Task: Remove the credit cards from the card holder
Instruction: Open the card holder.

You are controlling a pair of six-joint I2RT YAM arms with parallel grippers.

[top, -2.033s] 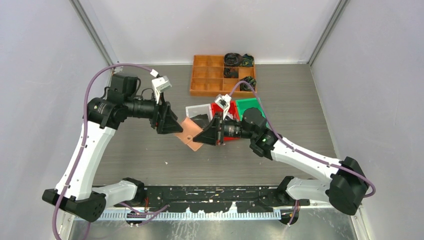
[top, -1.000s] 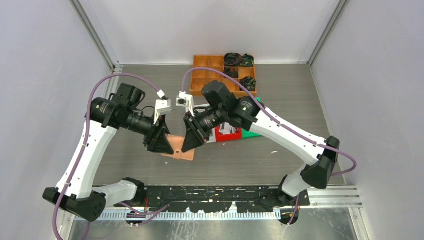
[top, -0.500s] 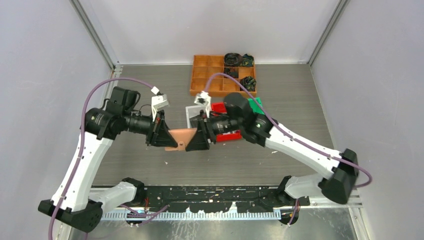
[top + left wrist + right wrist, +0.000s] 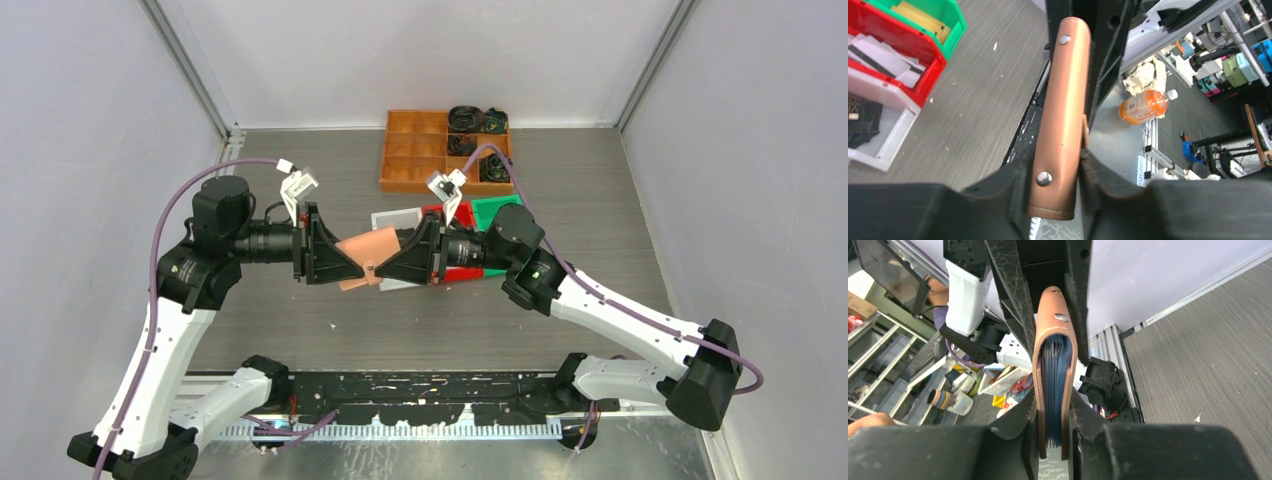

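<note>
Two robot arms have a folded pink-tan card holder point(image 4: 367, 258) between them, above the table point(image 4: 300, 320).

The left gripper point(image 4: 345, 262) is partly open around the card holder's left end, its fingers on both sides. The right gripper point(image 4: 395, 265) is pinching the opposite end. The holder is hanging in the air, just to the left of the white bin point(image 4: 398, 218), red bin point(image 4: 462, 273) and green bin point(image 4: 495, 210). Seen from the right wrist, its dark blue pockets point(image 4: 1055, 385) are showing at the open edge, folded shut. Dark credit cards point(image 4: 860, 115) are lying in the white bin. An orange tray point(image 4: 415, 150) is sitting further back.
</note>
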